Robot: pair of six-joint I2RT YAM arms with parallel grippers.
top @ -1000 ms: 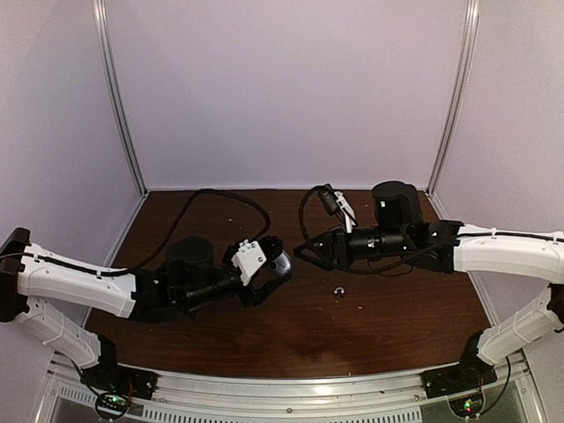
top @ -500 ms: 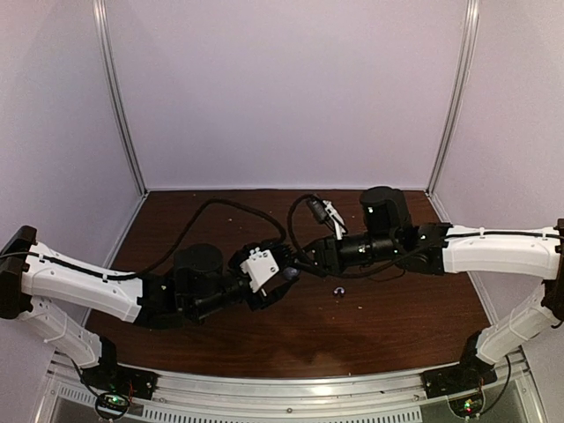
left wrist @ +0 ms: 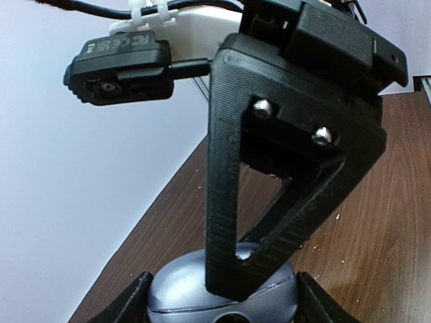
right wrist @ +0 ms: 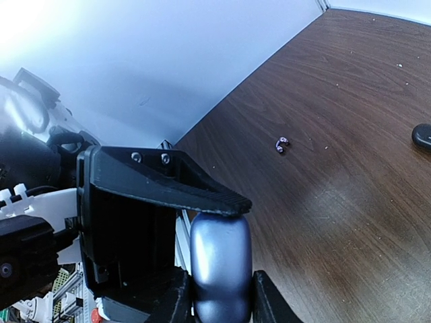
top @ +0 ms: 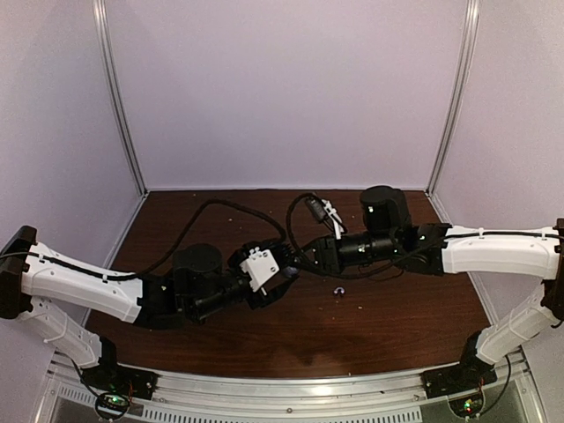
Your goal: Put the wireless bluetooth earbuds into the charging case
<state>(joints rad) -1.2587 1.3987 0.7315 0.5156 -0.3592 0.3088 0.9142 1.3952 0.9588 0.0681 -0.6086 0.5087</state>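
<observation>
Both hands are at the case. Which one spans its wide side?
The left hand: the charging case sits broadside in its grip, filling the gap. The right hand straddles the case edge-on, across its thin side.

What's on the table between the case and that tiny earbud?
Nothing, just bare brown table. The right wrist view shows it best: the earbud lies apart from the case, with only wood between them.

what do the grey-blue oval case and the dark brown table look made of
The grey-blue oval case: likely smooth plastic, satin finish, soft highlights on its rounded shell. The dark brown table: wood or wood-look laminate, showing grain streaks and a mild sheen; which, I cannot tell.
</observation>
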